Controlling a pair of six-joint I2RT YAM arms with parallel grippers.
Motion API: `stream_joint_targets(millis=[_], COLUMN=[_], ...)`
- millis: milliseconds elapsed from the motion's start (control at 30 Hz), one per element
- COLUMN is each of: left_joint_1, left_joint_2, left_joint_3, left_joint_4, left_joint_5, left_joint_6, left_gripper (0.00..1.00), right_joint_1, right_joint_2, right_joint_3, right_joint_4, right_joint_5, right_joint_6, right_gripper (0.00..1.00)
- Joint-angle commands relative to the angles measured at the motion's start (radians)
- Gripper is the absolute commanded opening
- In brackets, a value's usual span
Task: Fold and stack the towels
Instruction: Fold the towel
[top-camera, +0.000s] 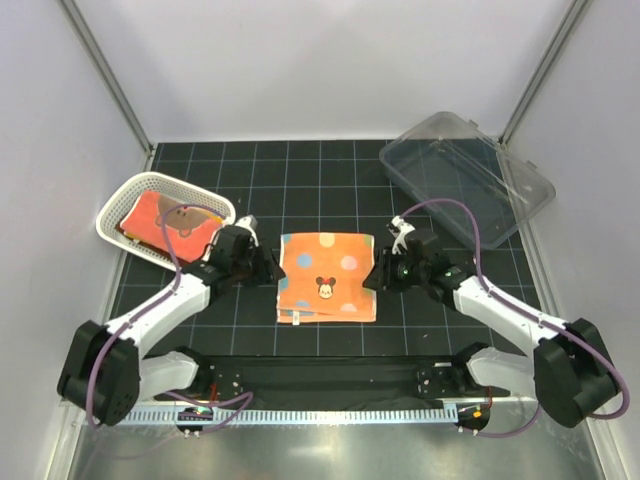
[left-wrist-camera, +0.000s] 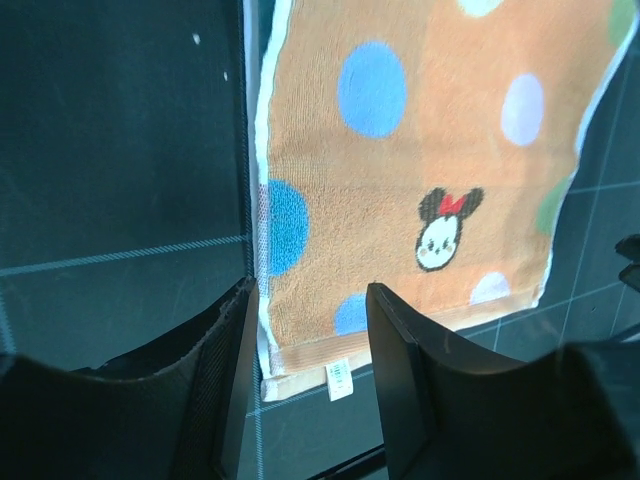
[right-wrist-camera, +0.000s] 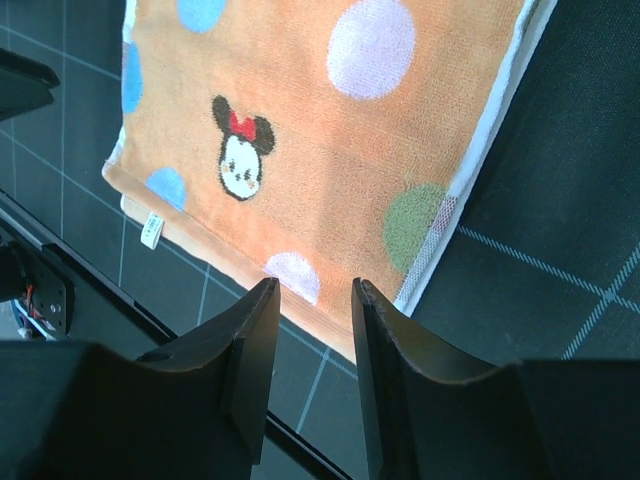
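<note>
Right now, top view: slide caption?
Left gripper and right gripper, open, flank the folded spotted towel; other towels sit in the basket.

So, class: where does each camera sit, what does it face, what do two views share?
Top external: above and behind, looking down; left arm, right arm, towel.
Left wrist: on that arm, facing the towel's left edge; left tool shows.
Right wrist: mirrored, towel's right edge; right tool shows.
Shared: both wrist views show the mouse face.

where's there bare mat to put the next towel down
Free: black grid mat behind the orange spotted towel, between white mesh basket and clear plastic bin; also the strip on its near side. Crowded: both towel sides, at the left tool and right tool.
</note>
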Motion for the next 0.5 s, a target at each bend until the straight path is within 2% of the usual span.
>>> stream_joint_targets(millis=[0,100,200,267,467], left_joint_1=[-0.009,-0.023,-0.039,-0.049,-0.082], left_joint_2=[0.078,0.108,0.119,0.122,0.113], left_joint_3=[0.023,0.01,0.001,-0.002,-0.003], left_joint_4=[0.055,0.03,0.005,0.003,-0.053], left_joint_5=[0.103,0.115,0.098,0.092,0.049], left_joint_6=[-0.011,-0.019,-0.036,-0.039,-0.068], left_gripper=[0.5,0.49,0.49,0.5,0.51], right_joint_1=[0.004,0.007,0.013,0.013,0.027], right_joint_2=[0.059,0.103,0.119,0.108,0.017], right_joint_3=[0.059,0.065,0.085,0.088,0.051], right_joint_4=[0.008,-0.014,-0.096,-0.158,-0.212], right_joint_5=[0.002,0.016,0.101,0.178,0.243], right_joint_6=[0.013,0.03,0.088,0.131,0.312], right_gripper=[0.42,0.42,0.4,0.41,0.41])
